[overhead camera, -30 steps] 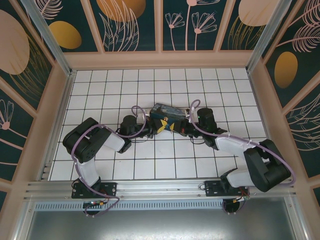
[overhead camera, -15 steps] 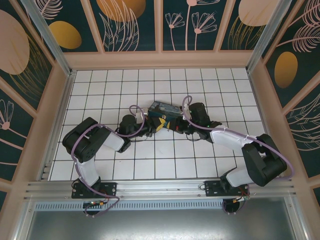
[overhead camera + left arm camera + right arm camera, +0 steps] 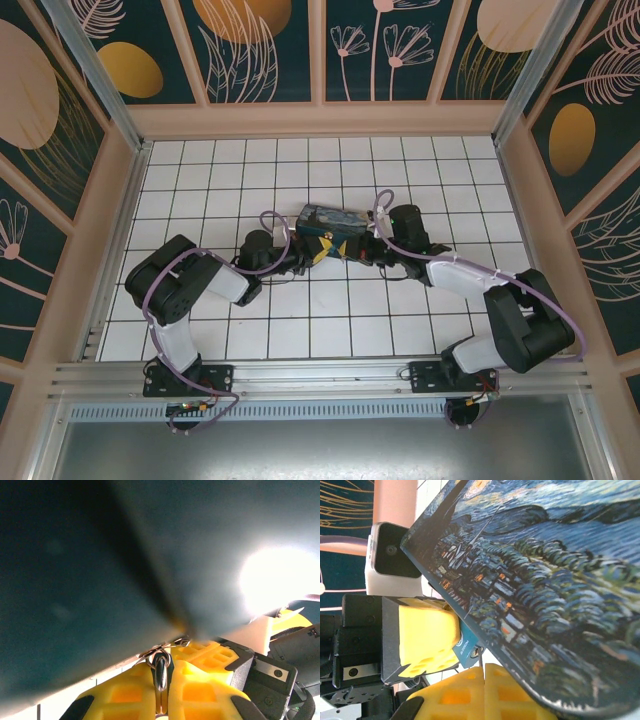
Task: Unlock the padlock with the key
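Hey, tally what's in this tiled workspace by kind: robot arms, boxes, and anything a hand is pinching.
Robot arms: 2, the left arm and the right arm
Boxes: 1, the painted blue box
Pinched items: 1, a small metal piece in the shut left hand
Total: 4
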`<state>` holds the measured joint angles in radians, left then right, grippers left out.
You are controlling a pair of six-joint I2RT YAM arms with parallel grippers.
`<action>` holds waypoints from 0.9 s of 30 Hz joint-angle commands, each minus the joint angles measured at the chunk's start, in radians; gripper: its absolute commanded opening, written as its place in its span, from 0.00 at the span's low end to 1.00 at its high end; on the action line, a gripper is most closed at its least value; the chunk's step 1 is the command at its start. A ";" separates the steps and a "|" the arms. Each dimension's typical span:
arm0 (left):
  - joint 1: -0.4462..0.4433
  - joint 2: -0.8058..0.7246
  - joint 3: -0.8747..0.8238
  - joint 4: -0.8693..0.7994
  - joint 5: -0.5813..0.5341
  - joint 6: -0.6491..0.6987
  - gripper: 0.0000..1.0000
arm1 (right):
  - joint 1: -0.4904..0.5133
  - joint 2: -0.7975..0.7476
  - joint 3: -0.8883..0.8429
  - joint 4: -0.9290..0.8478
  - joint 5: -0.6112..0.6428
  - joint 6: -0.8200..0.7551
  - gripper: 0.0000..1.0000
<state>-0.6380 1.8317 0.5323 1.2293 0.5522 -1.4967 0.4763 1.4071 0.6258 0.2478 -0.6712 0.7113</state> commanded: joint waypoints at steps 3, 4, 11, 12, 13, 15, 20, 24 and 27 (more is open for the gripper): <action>-0.036 -0.026 -0.006 0.049 0.136 0.016 0.00 | -0.024 0.002 -0.010 0.198 0.012 0.055 0.00; -0.036 -0.028 -0.005 0.049 0.135 0.016 0.00 | -0.024 0.005 -0.014 0.221 0.002 0.072 0.00; -0.036 -0.043 -0.015 0.078 0.097 -0.024 0.00 | 0.007 0.010 -0.054 0.320 -0.003 0.152 0.00; -0.036 -0.046 -0.021 0.098 0.085 -0.041 0.00 | 0.008 0.010 -0.063 0.336 0.000 0.166 0.00; -0.036 -0.048 -0.027 0.121 0.077 -0.060 0.00 | 0.010 0.012 -0.072 0.351 0.005 0.180 0.00; -0.036 -0.054 -0.039 0.173 0.059 -0.096 0.00 | 0.012 0.015 -0.085 0.381 0.010 0.202 0.00; -0.036 -0.061 -0.047 0.225 0.045 -0.136 0.00 | 0.014 0.025 -0.121 0.469 0.028 0.257 0.00; -0.036 -0.048 -0.051 0.286 0.038 -0.171 0.00 | 0.015 0.041 -0.133 0.519 0.033 0.286 0.00; -0.036 -0.035 -0.059 0.328 0.028 -0.203 0.00 | 0.013 0.050 -0.139 0.552 0.032 0.303 0.00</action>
<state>-0.6376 1.8145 0.4767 1.3586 0.4900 -1.6634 0.4862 1.4387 0.4911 0.6720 -0.6830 0.9787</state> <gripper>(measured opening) 0.100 0.049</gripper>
